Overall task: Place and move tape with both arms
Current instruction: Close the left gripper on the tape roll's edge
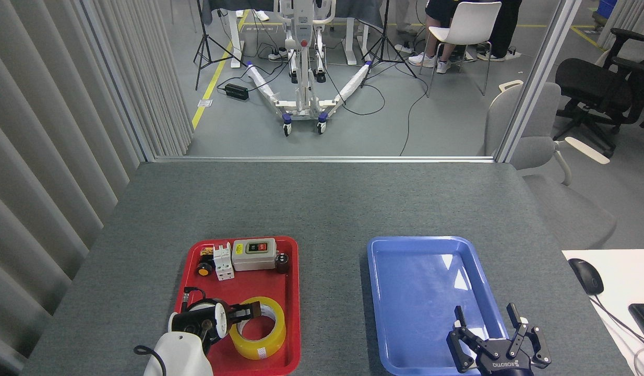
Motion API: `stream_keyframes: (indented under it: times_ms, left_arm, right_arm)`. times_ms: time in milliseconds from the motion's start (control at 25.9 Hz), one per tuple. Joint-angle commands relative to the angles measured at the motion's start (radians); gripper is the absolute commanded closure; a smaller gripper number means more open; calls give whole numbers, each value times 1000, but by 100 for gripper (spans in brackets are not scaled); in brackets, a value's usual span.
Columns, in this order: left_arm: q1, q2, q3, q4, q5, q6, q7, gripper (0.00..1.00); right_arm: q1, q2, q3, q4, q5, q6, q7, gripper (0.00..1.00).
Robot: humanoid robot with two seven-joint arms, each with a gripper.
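The yellow tape (260,338) lies flat in the near part of the red tray (290,313), its white core facing up. My left gripper (246,313) reaches in from the roll's left, and its dark fingers (242,314) sit at the roll's upper-left rim. Whether they pinch the wall there is not clear. My right gripper (493,331) hovers over the near right corner of the blue tray (405,250), fingers spread and holding nothing.
At the far end of the red tray are a grey switch box (254,254), a white breaker (223,261), a small black part (282,262) and a yellow-black button (202,269). A white desk with a mouse (585,275) stands at the right. Grey felt table (322,203) stretches beyond both trays.
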Motion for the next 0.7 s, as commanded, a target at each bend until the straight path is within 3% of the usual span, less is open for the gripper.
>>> stream_keyframes:
  times_ms: [0,271,503,657]
  left_arm:
    - [0,1,0,-5,4,-1,-35,0]
    - [0,2,0,-3,4,-7,-73,0]
    - [-20,-2,-2,21,4,-9,-225,0]
    - [-25,-5,-5,37,4,-13,-227,0]
  right_arm:
    - [-1,2,4,0,4,0,0,0]
    - [1,-1,13,0,6,0,0,0]
    - [-1,-1,13,-1,29,2,0,0]
    - [-1,-4,13,0,43,2,0,0]
